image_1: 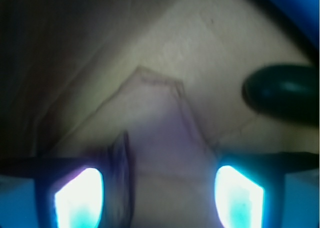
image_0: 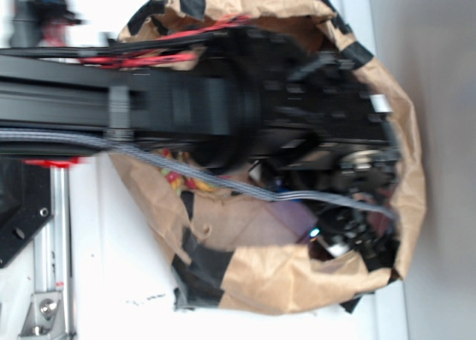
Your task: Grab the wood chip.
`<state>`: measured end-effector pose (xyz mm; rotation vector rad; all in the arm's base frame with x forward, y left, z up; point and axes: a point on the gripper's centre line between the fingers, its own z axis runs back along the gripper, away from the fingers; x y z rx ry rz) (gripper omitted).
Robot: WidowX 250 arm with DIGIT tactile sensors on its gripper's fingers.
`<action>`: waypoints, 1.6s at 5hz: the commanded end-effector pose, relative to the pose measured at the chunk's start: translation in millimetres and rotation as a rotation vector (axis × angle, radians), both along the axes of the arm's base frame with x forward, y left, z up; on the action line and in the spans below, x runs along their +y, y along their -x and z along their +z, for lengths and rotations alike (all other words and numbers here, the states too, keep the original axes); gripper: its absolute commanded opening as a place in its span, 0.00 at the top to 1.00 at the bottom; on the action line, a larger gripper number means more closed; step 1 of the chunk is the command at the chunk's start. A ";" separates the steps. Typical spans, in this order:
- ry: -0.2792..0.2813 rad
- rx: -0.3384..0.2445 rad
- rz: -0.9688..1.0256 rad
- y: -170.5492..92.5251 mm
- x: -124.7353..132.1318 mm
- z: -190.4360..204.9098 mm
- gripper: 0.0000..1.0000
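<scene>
Across the exterior view, the black arm (image_0: 149,102) reaches from the left into a brown paper bag (image_0: 297,280) patched with black tape (image_0: 201,269); bag sits on a white surface (image_0: 111,265). Arm and wrist housing cover most of the bag's interior. A grey cable (image_0: 186,169) trails along the arm and down toward the wrist. Coloured bits, red and yellow (image_0: 178,178), show under the arm, too blurred to identify.

Gripper (image_0: 349,232) is down inside the bag near its right side. Wrist view: the two fingers (image_1: 77,195) show at lower left and lower right, glowing cyan-white, set well apart with bare bag floor between them. Jaws parted, nothing held.

Between the fingers and just ahead lies a pale, flat, angular piece with a faint purple cast, taken to be the wood chip (image_1: 165,123). It rests flat on the creased paper lining. Identification uncertain: lighting dim, focus soft.

A dark green rounded object (image_1: 282,93) lies to the upper right, apart from the chip. A blue edge (image_1: 295,13) crosses the top right corner.

Progress, as judged: approach done, gripper lined up over the chip. Left to do: final descent, close, lift. No contact with the chip visible yet.
</scene>
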<state>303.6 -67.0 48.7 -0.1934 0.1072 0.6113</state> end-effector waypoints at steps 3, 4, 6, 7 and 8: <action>0.019 -0.049 -0.191 20.7 -57.8 -19.9 0.00; 0.026 -0.028 -0.181 27.1 -56.6 -28.2 0.00; 0.014 -0.079 -0.172 30.4 -51.0 -25.2 1.00; 0.006 -0.102 -0.168 30.2 -47.3 -20.5 1.00; -0.004 -0.135 -0.156 29.5 -41.4 -12.4 1.00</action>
